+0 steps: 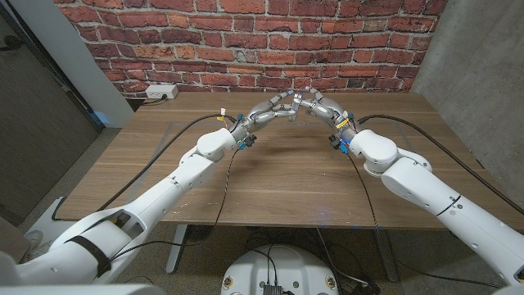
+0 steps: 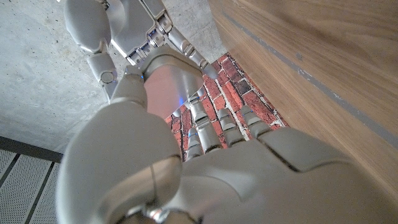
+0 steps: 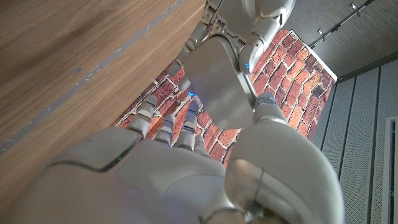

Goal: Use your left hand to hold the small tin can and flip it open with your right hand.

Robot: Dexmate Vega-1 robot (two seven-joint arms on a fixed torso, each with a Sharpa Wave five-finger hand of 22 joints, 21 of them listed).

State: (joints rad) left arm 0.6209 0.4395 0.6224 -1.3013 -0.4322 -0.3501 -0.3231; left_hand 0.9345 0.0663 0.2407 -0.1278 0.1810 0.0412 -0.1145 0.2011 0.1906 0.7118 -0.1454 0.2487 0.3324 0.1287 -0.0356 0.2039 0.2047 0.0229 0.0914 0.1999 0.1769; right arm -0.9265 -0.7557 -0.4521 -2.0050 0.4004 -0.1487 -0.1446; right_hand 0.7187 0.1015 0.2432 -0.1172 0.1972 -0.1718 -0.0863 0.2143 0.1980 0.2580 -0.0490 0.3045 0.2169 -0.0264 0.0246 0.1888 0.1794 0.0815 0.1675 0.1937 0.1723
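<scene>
The small tin can (image 1: pixel 294 106) is a flat silvery tin held up above the far middle of the table, between my two hands. My left hand (image 1: pixel 270 113) grips it from the left, with its thumb (image 2: pixel 124 93) on one side of the tin can (image 2: pixel 171 87) and its fingers (image 2: pixel 208 127) behind it. My right hand (image 1: pixel 321 106) meets it from the right. There the thumb (image 3: pixel 267 106) presses the edge of the tin can (image 3: pixel 217 81) and the fingers (image 3: pixel 168 124) lie along its other side. Whether the lid is lifted is hidden.
The wooden table (image 1: pixel 278 176) lies bare under both arms, with black cables trailing along them. A white power strip (image 1: pixel 161 92) sits at the far left edge, against the brick wall (image 1: pixel 246 41).
</scene>
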